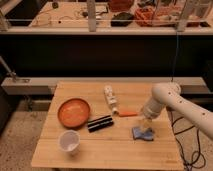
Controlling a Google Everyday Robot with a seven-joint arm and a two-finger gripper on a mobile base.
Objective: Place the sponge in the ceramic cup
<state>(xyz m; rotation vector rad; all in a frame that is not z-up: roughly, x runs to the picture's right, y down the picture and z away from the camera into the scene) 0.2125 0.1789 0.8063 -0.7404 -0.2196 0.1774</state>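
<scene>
The blue sponge (142, 134) lies on the wooden table (107, 150) near its right side. My gripper (146, 125) reaches down from the white arm at the right and sits right over the sponge's top edge. The white ceramic cup (69, 141) stands upright at the table's front left, far from the gripper, and looks empty.
A wide orange dish (74, 112) sits left of centre. A black bar-shaped object (100, 123) lies beside it, a white bottle (111, 98) lies behind, and a small orange carrot-like piece (128, 113) sits near the arm. A cable hangs past the table's right edge.
</scene>
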